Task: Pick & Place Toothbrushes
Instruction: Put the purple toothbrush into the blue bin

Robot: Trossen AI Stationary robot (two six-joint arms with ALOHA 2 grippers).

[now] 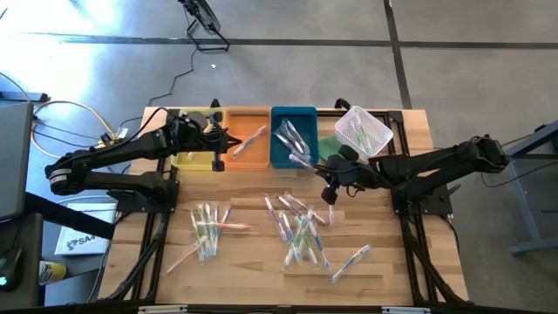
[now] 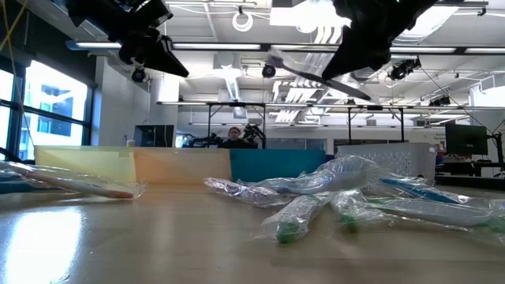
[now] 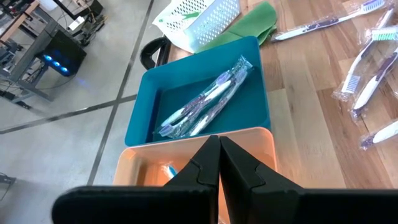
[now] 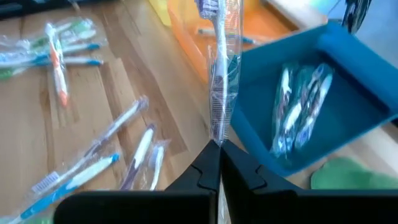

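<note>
Open-plan lab or workshop, exposed ceiling ducts and strip lights (image 2: pixel 260 47), polished concrete floor (image 1: pixel 288 52), computer monitors (image 2: pixel 465 140), person seated (image 2: pixel 234 137) behind wooden workbench (image 1: pixel 253 253)

Both arms reach inward, left pincer (image 1: pixel 218 162) and right pincer (image 1: pixel 330 197) closed.

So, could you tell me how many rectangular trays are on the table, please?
3, side by side along the table's far edge: yellow tray at the left, orange tray in the middle, blue tray at the right.
</note>
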